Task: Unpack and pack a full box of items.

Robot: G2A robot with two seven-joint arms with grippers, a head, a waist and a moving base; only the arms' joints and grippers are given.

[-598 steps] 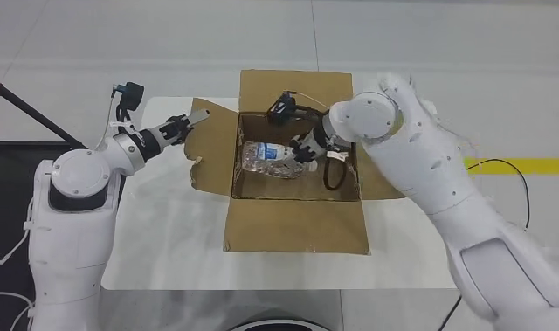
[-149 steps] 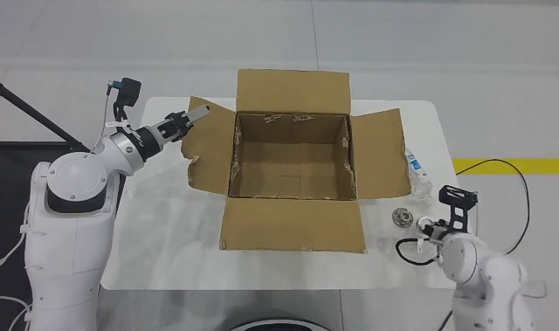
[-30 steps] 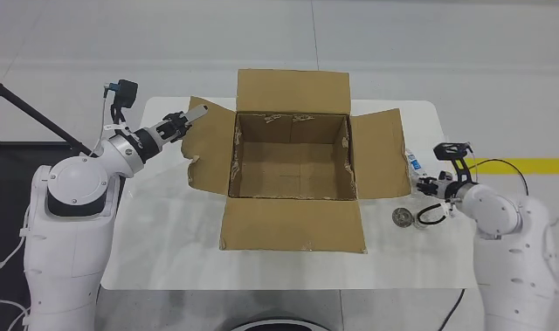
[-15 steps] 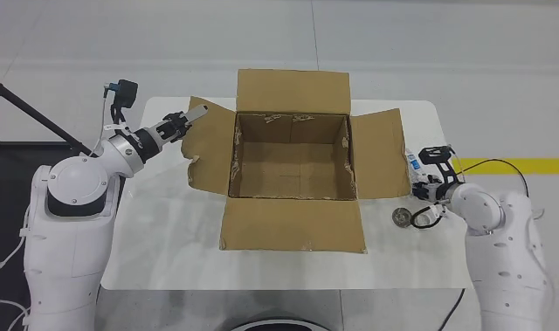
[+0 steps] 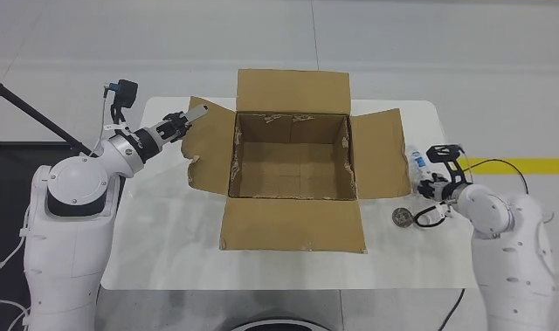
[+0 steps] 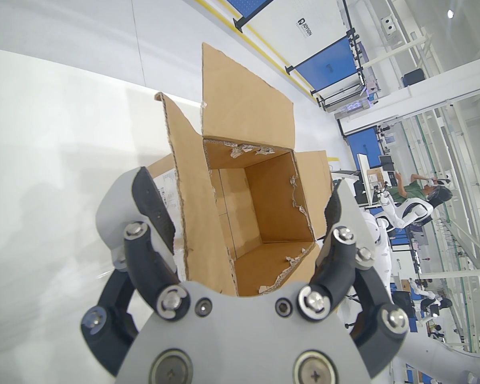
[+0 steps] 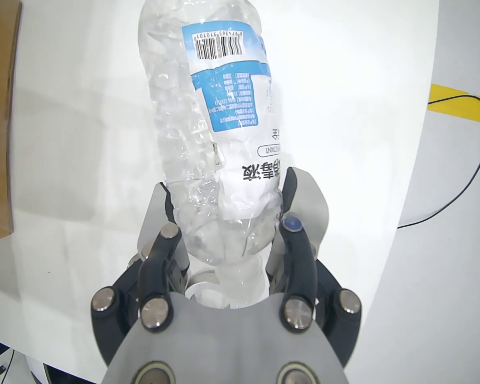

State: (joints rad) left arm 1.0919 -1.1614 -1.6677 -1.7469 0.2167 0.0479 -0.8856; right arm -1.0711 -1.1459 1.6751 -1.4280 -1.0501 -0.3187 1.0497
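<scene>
The box (image 5: 293,169) sits open in the middle of the table (image 5: 175,235) in the top view. All four flaps are folded out and its floor is bare, so the packing half of the job looks to be at hand. The crumpled clear bottle (image 5: 416,161) is just beyond the right flap (image 5: 381,152), with the right gripper (image 5: 428,184) at its near end. A small round metal part (image 5: 403,216) lies on the table close by. A low swing toward the box could catch that flap's edge and drag the whole box, or knock the round part away. The left gripper (image 5: 196,114) is at the left flap (image 5: 210,148); I cannot tell whether they touch.

In the left wrist view, the left gripper (image 6: 240,189) has its fingers spread wide. The left flap (image 6: 196,201) stands between them but is not pinched. If the box gets bumped, this arm is not holding it in place.

In the right wrist view, the right gripper (image 7: 228,189) is clamped on the bottle (image 7: 212,121) near its neck, with a finger pressed against each side. The plastic is thin and dented and will likely give under pressure. The grip is also far from the bottle's middle, so the long body may droop, twist or slip free on the way over. I cannot tell whether the bottle rests on the table or is just clear of it. A corner of the box (image 7: 0,121) shows to one side.
</scene>
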